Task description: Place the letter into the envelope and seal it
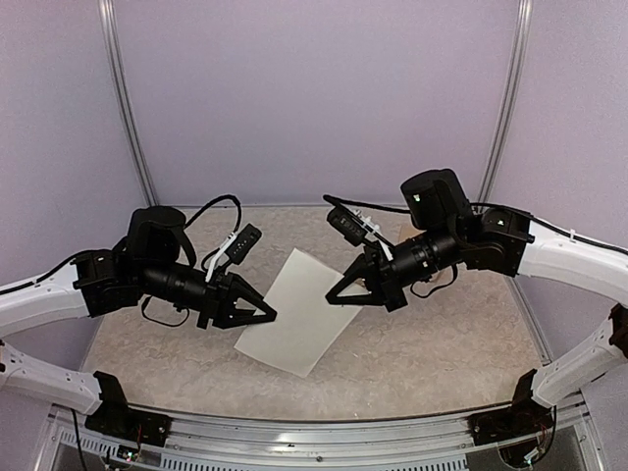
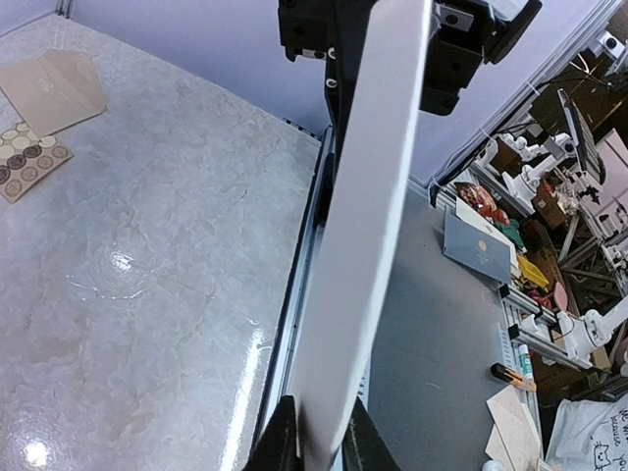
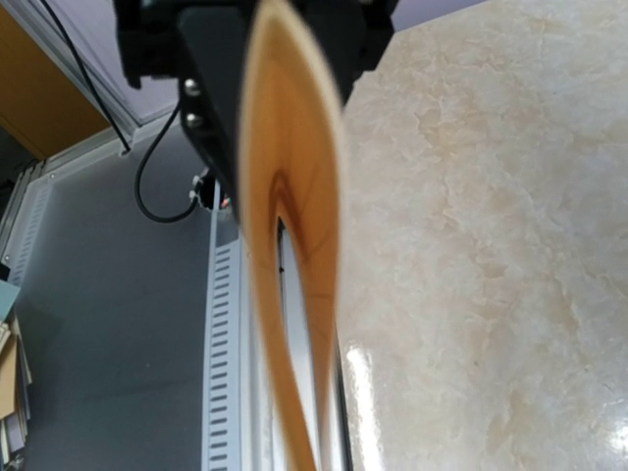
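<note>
1. The letter (image 1: 299, 314), pinched between the left tool (image 1: 271, 314) and right tool (image 1: 331, 294), spans the middle above the surface (image 1: 442, 343).
2. Open room lies beneath it and along the near edge.
3. The envelope (image 2: 54, 86) and sticker card (image 2: 29, 157) occupy one corner, side by side.

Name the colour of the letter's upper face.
The letter is plain off-white; top external view shows it best.

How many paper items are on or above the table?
3. Cream-white rectangular paper sheet: held up between left hand and right hand. Brown paper envelope and card of round stickers: side by side on the table. Others may hide behind the arms.
</note>
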Controlling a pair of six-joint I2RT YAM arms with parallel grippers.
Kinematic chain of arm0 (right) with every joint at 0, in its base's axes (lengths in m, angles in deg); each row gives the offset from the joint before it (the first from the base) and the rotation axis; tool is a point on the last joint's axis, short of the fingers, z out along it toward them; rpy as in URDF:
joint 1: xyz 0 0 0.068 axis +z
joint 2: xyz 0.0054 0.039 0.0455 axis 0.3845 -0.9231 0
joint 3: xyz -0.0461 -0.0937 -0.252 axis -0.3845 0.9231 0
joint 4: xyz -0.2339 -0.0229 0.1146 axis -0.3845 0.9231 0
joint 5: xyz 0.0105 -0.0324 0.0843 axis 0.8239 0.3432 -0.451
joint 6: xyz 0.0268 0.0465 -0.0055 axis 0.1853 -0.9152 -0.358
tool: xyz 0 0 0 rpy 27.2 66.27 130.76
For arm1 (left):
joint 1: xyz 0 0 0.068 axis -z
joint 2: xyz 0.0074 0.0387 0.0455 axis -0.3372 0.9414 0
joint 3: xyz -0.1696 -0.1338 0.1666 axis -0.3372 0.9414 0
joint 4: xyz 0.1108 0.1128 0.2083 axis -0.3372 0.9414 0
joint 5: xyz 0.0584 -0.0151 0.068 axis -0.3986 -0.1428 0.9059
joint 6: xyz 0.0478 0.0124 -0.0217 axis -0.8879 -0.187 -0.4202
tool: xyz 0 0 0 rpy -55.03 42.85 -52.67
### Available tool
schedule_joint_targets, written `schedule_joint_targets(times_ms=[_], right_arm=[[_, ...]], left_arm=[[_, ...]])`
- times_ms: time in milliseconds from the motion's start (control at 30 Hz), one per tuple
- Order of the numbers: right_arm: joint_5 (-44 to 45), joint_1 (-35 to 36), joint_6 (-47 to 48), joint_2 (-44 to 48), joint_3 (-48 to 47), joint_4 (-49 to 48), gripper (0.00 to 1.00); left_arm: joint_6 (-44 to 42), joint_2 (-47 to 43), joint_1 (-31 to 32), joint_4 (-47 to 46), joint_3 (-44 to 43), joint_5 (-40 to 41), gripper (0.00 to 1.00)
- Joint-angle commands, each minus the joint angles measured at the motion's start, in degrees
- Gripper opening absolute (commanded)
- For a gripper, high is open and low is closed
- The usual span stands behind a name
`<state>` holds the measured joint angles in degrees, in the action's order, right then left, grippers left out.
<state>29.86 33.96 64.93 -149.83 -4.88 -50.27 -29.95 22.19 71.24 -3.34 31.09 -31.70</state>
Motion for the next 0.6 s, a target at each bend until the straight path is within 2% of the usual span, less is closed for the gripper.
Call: schedule_joint_targets(times_ms=[0,367,433,567], right_arm=[[-0.83,0.44,1.23,-1.08,-1.77,1.84,0.0],[-0.69,0.45,1.67,-1.07,-2.17,2.74,0.0],[-0.69,0.38,1.72,-1.08,-2.12,2.71,0.0],[-0.53,0.39,1.81,-0.99,-2.17,2.76,0.0]], left_arm=[[-1.01,0.44,0.33,0.77,-1.06,-0.78,0.12],[-1.27,1.43,0.41,1.27,-0.94,-1.11,0.12],[-1.36,1.51,0.4,1.27,-0.76,-1.24,0.04],[-1.36,1.52,0.37,1.27,-0.62,-1.16,0.0]])
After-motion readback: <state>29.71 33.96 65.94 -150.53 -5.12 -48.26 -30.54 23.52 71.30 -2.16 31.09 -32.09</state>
